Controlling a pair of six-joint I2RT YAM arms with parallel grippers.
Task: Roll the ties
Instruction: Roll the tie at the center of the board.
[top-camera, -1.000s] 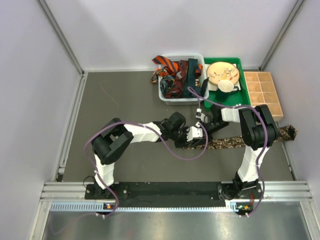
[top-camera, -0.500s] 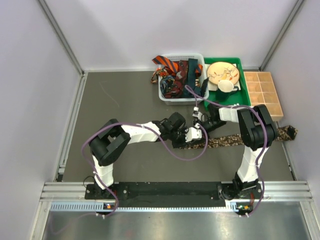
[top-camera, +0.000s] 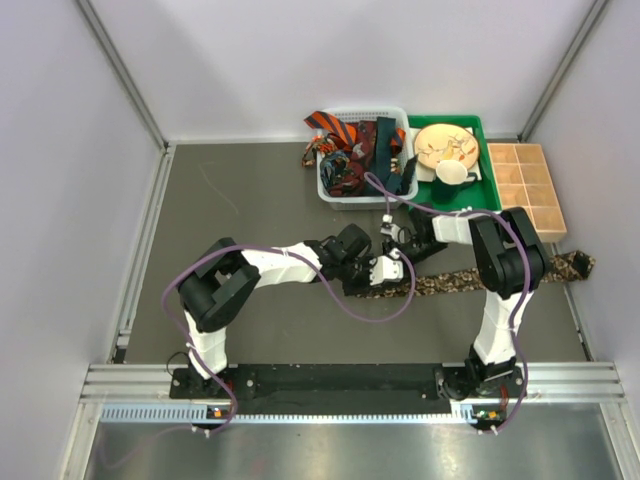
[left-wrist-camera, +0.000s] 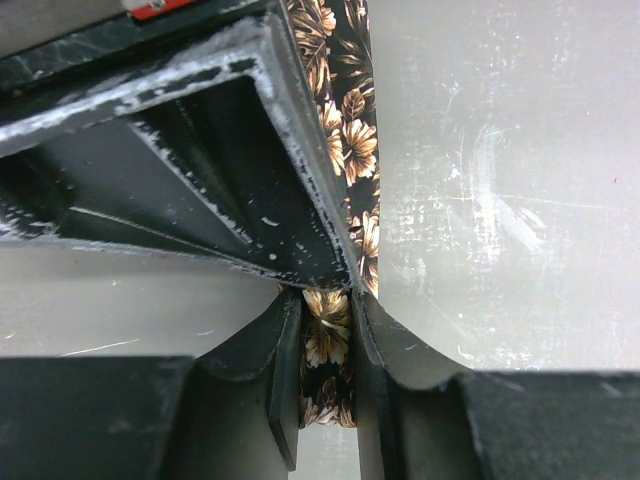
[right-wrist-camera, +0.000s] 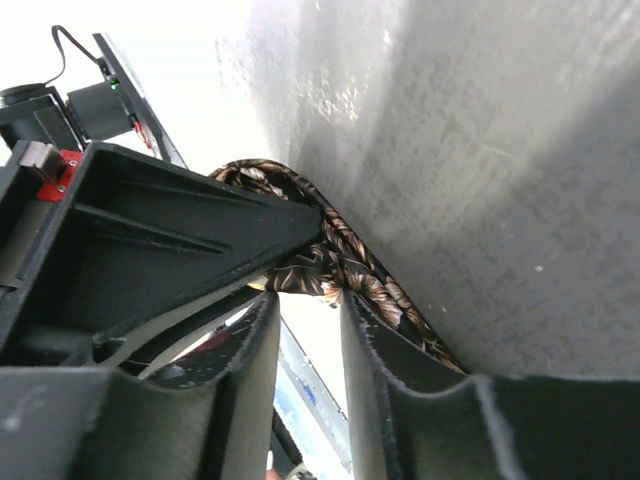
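Note:
A brown-black flowered tie (top-camera: 480, 280) lies stretched across the table toward the right wall. Its left end is between both grippers. My left gripper (top-camera: 387, 270) is shut on that end; in the left wrist view the tie (left-wrist-camera: 345, 150) runs down between the fingers (left-wrist-camera: 325, 300). My right gripper (top-camera: 393, 240) meets it from the far side. Its fingertips (right-wrist-camera: 310, 300) are open around a folded bunch of the tie (right-wrist-camera: 370, 280), with a narrow gap behind. Several more ties (top-camera: 350, 140), orange-black striped and dark ones, fill the white basket (top-camera: 330, 192).
A green tray (top-camera: 482, 190) holding a wooden bowl (top-camera: 445, 145) and a white cup stands right of the basket. A wooden compartment box (top-camera: 525, 185) sits by the right wall. Purple cables loop over both arms near the grippers.
Both grippers have shifted a little to the left with the tie's end. The right forearm has swung left.

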